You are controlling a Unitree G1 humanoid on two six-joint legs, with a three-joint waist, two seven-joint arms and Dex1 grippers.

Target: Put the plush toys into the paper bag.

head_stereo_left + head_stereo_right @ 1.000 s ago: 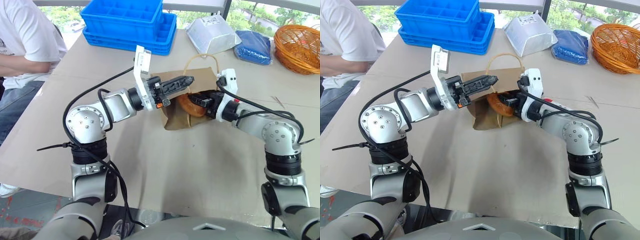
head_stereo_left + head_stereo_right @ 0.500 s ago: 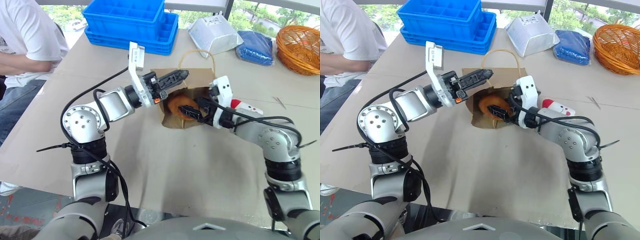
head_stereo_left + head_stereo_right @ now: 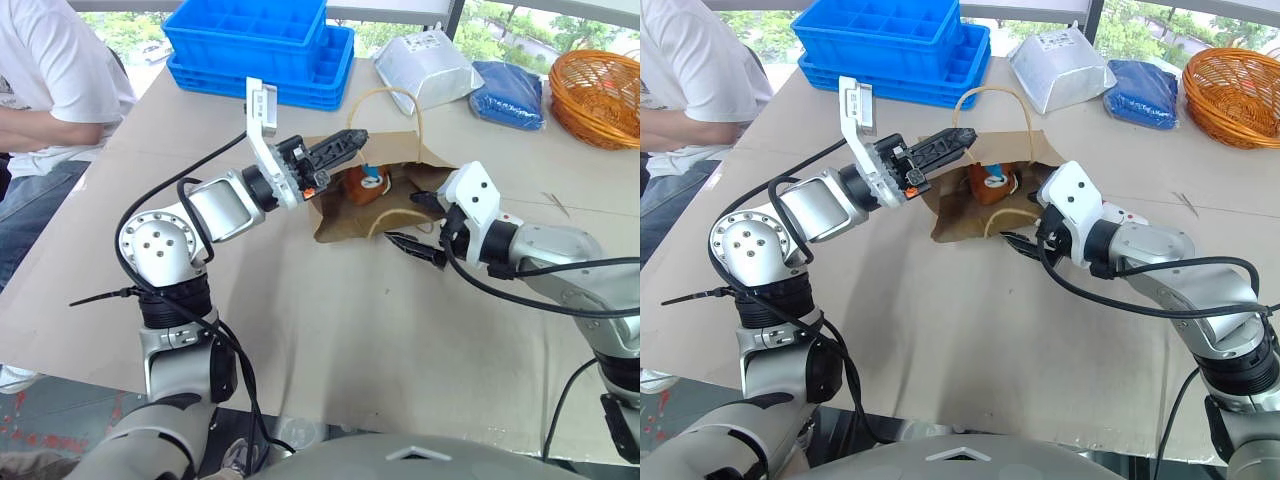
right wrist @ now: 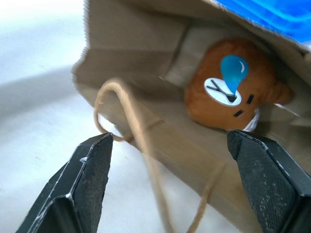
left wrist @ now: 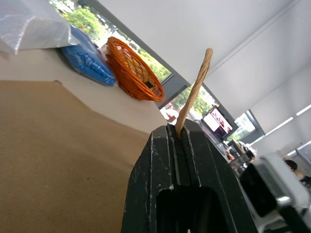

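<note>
The right jaws (image 3: 414, 234) stand wide and empty just outside the bag (image 3: 340, 222) mouth, the soft, reddish-brown toy (image 4: 232, 88) lies beyond them inside, and the left jaws (image 3: 352, 139) pinch the thin cord handle (image 5: 195, 89), lifting the floppy paper.

bright daylight came through the windows behind the beige paper-covered table (image 3: 330, 330), leaving soft shadows. the right wrist view was blurred around the thin beige cord handle (image 4: 141, 141); the right wrist's background glared white.

Blue crates (image 3: 262, 45), a white pouch (image 3: 428, 66), a blue bag (image 3: 509, 92) and an orange basket (image 3: 598, 92) line the table's (image 3: 330, 330) far edge.
</note>
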